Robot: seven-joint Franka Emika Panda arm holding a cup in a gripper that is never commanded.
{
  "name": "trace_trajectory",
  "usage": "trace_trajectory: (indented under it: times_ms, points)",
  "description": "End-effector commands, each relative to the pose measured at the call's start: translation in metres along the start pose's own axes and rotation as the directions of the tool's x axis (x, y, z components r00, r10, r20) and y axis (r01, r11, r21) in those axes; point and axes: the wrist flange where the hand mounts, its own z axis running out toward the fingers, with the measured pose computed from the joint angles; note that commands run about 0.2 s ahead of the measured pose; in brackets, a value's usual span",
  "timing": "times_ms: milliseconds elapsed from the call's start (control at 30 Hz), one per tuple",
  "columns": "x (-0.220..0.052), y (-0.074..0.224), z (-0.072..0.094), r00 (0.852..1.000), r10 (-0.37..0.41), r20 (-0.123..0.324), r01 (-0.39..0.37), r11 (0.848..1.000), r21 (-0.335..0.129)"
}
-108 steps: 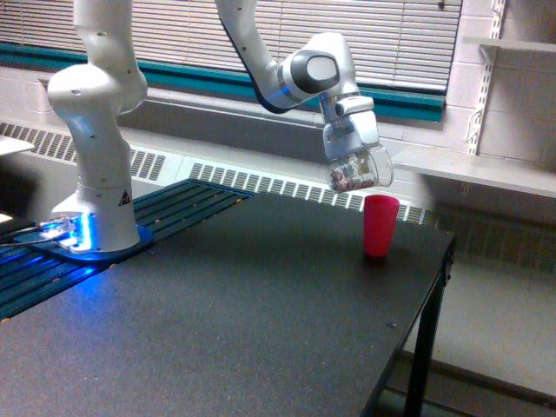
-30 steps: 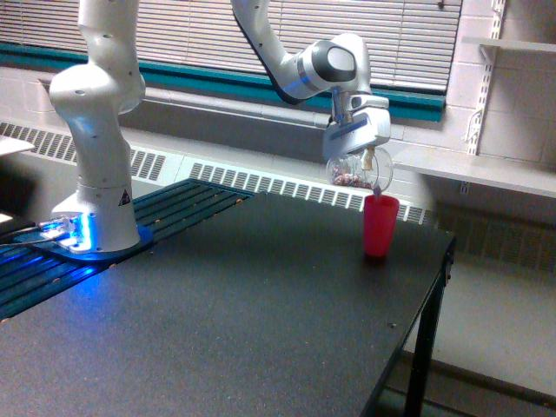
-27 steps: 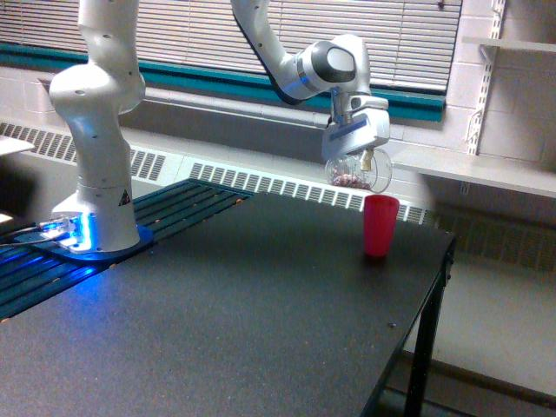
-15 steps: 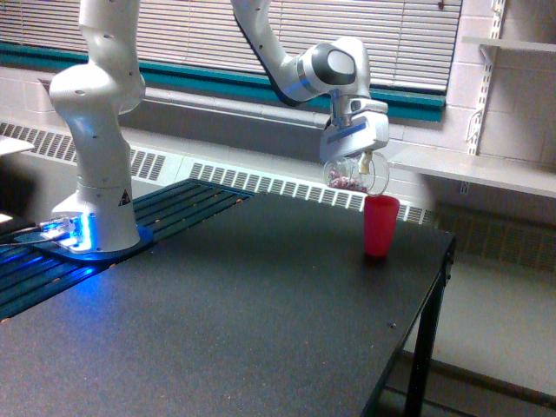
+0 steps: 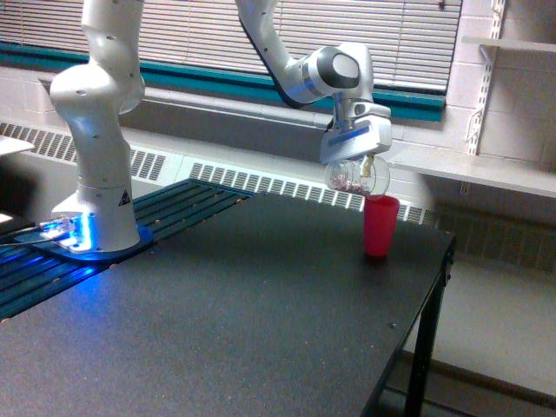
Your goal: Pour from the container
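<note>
Up in the air, we see the container (image 5: 357, 176), a clear round cup with small brownish-pink bits inside. It is tipped on its side, and its open mouth faces the exterior view's right. It hangs just above and a little to the exterior view's left of the pink cup (image 5: 380, 225). We cannot tell if its lip touches the pink cup's rim.

Right above it, the end effector (image 5: 355, 149) is clamped around the container and holds it from the top. The white arm (image 5: 300, 68) bends down to it from high up in the view.

The pink cup stands upright on the dark worktop (image 5: 226, 321), close to the far corner on the exterior view's right. The arm's big white base (image 5: 97, 148) stands on the exterior view's left, with a blue light glowing at its foot. Behind the worktop we see window blinds (image 5: 287, 35) and a long white heater vent (image 5: 261, 182).
</note>
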Motion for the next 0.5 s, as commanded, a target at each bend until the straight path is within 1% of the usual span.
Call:
trace_trajectory:
  times_ms: [33, 500]
  points:
    - [0.0067, -0.0001, -0.0081, 0.999, -0.031, -0.008, 0.031, 0.999, -0.01]
    - [0.01, 0.009, -0.008, 1.0, -0.032, 0.002, 0.032, 0.999, -0.025]
